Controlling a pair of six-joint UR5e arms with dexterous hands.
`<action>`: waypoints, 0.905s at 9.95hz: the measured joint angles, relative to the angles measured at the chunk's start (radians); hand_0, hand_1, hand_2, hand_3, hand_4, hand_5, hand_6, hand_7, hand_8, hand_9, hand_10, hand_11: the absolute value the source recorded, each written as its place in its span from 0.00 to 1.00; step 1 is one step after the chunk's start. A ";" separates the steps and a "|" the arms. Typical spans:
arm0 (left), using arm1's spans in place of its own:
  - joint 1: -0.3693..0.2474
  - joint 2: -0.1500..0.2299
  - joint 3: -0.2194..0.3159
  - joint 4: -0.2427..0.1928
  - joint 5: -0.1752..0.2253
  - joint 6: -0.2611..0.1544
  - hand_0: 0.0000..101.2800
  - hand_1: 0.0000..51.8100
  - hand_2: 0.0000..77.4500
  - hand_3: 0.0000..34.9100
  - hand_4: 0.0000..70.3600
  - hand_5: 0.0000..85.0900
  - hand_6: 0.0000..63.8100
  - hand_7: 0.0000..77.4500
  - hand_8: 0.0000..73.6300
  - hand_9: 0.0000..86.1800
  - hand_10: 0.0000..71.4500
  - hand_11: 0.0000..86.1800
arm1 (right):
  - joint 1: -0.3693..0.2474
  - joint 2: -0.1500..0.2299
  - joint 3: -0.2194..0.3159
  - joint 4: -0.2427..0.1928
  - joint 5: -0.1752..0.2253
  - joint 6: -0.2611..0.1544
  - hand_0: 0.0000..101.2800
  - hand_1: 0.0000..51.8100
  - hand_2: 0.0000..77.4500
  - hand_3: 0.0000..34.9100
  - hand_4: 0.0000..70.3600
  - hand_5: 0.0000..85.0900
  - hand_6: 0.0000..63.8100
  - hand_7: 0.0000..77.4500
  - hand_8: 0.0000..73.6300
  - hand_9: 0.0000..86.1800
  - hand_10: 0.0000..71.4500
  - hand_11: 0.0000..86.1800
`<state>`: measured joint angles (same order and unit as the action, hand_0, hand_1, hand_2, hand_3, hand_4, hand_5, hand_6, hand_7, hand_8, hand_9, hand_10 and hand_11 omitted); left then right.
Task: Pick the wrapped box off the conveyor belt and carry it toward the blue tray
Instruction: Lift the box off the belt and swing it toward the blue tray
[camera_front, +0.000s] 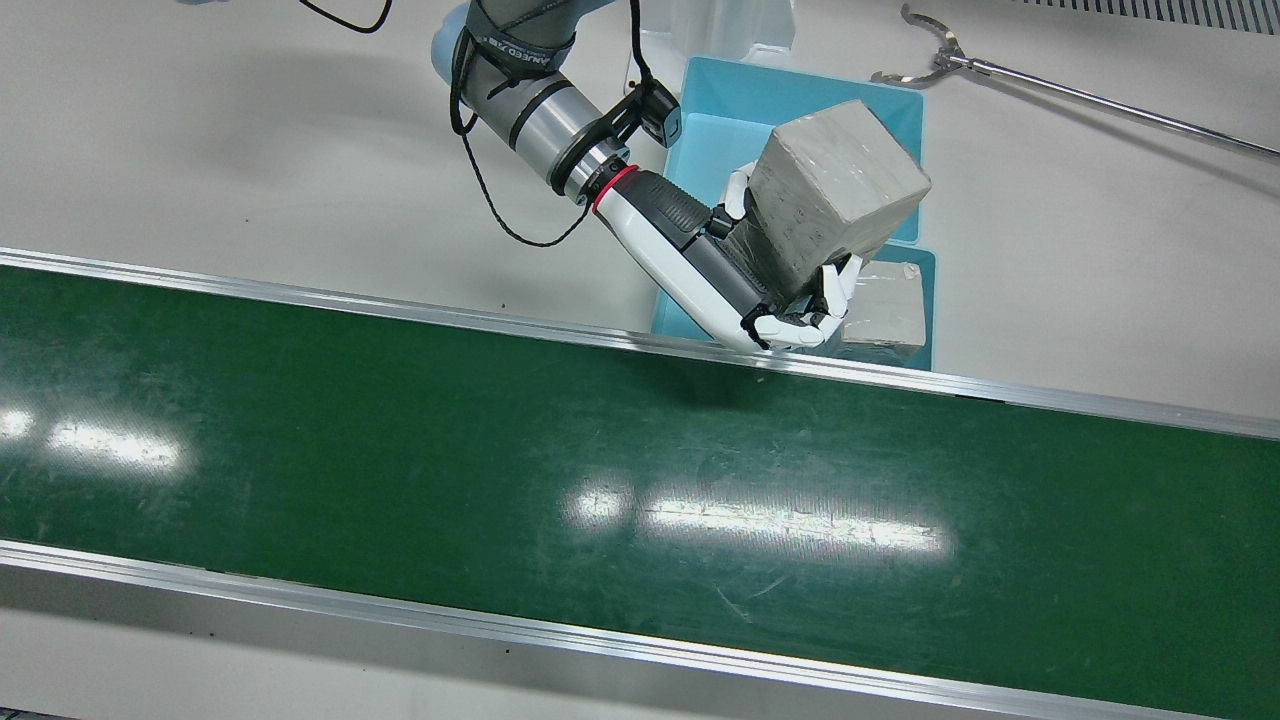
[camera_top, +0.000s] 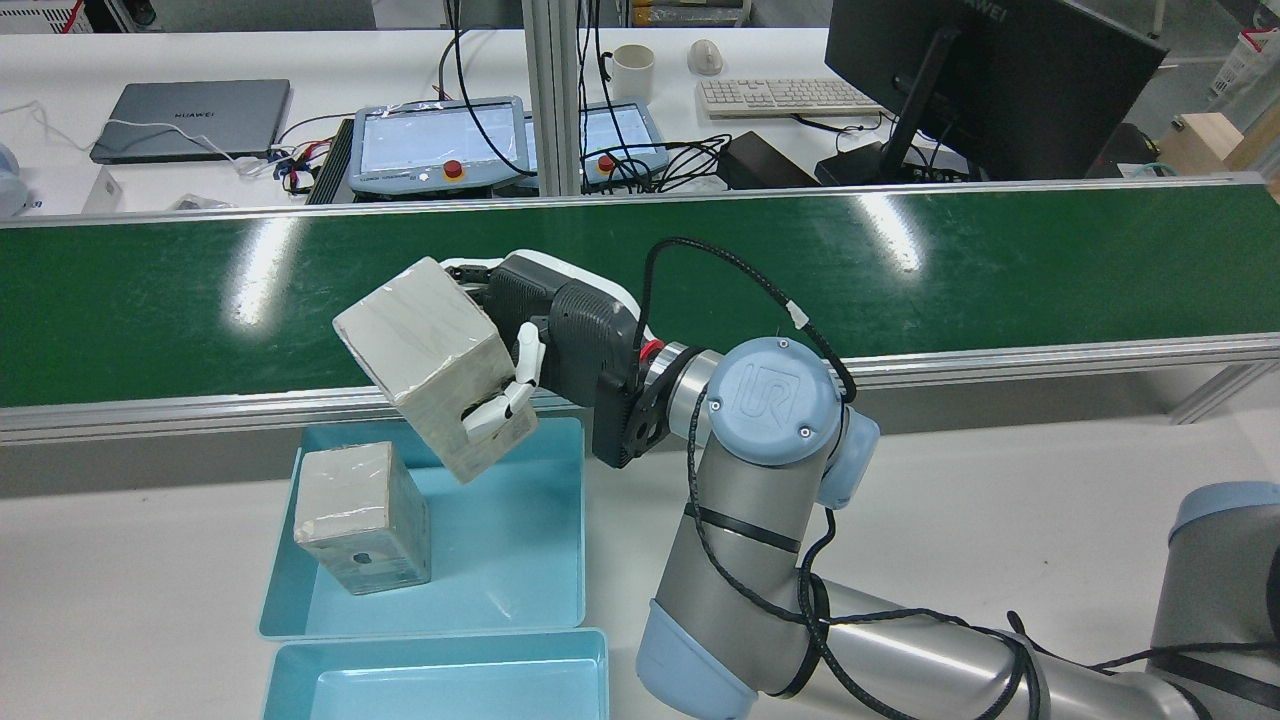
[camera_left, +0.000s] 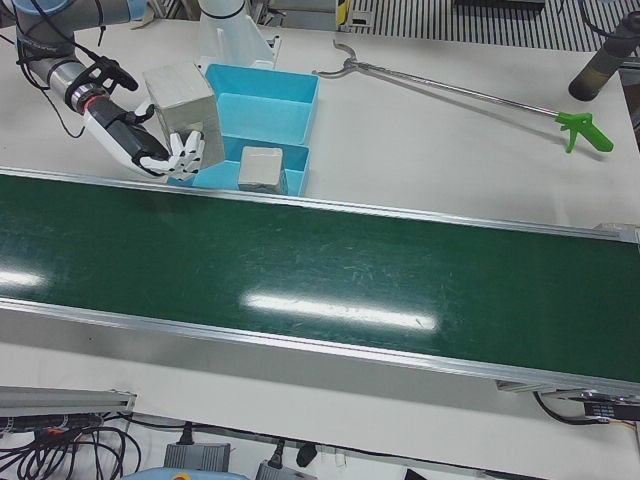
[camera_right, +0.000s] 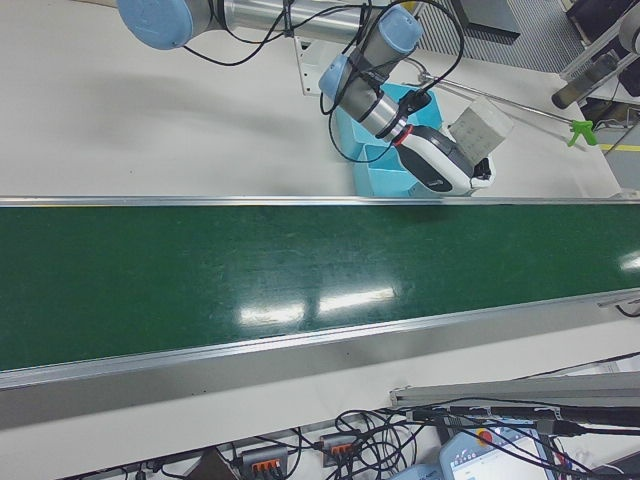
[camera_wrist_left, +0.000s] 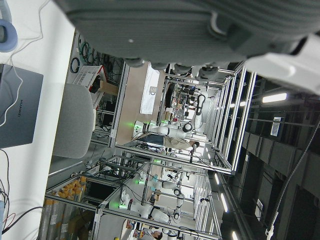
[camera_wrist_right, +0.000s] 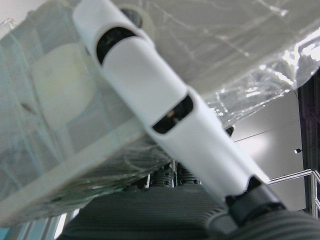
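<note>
Clamped in the right hand (camera_front: 745, 285) is the wrapped box (camera_front: 835, 190), with the white fingers (camera_front: 800, 325) curled round its lower side and another digit pressed against the face nearest the wrist. The box is held tilted, one corner uppermost, and is lifted clear of every surface. In the right hand view a single white finger is seen laid diagonally across the crinkled clear wrapping. Just below the hand and box lies a blue tray (camera_front: 915, 255), in which a second wrapped box (camera_front: 885, 315) is stood upright, apart from the held one. A second, empty blue tray (camera_front: 730, 110) is set beyond it, on the arm's side of the hand. The green conveyor belt (camera_front: 400, 470) is run just past the fingertips, its metal rail close under the knuckles, and nothing is carried on it. A long reach-grabber tool (camera_front: 1080, 95) is laid on the white table (camera_front: 200, 150), well away from the hand. Beyond the belt, a monitor (camera_top: 1000, 80), keyboard (camera_top: 780, 95), laptop (camera_top: 190, 115) and mug (camera_top: 632, 72) are seen on a desk. The right arm is stretched low from its pedestal, the forearm angled down toward the belt with the palm turned to the box. Of the left hand (camera_wrist_left: 150, 25) only a grey underside is shown, but it is spread open.
</note>
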<state>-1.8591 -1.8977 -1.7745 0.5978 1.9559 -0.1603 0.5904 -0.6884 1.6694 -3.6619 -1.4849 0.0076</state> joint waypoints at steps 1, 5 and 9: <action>0.000 0.000 0.000 0.000 0.000 0.000 0.00 0.00 0.01 0.00 0.00 0.01 0.01 0.01 0.01 0.00 0.01 0.01 | -0.001 0.004 -0.008 0.001 -0.011 0.008 0.59 0.03 0.44 0.00 0.42 0.75 0.74 0.42 0.61 0.47 0.18 0.66; 0.000 0.000 0.000 0.000 0.000 0.000 0.00 0.00 0.01 0.00 0.00 0.01 0.01 0.01 0.01 0.01 0.01 0.01 | -0.002 0.013 -0.009 0.028 -0.031 0.056 0.57 0.03 0.44 0.10 0.23 0.54 0.33 0.34 0.07 0.14 0.00 0.15; 0.000 0.000 0.000 0.000 0.000 0.000 0.00 0.00 0.01 0.00 0.00 0.01 0.01 0.01 0.01 0.00 0.01 0.01 | -0.001 0.014 0.000 0.045 -0.045 0.084 0.54 0.49 0.32 0.41 0.15 0.28 0.14 0.18 0.00 0.02 0.00 0.01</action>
<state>-1.8592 -1.8977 -1.7745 0.5978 1.9559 -0.1603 0.5892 -0.6742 1.6690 -3.6171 -1.5301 0.0918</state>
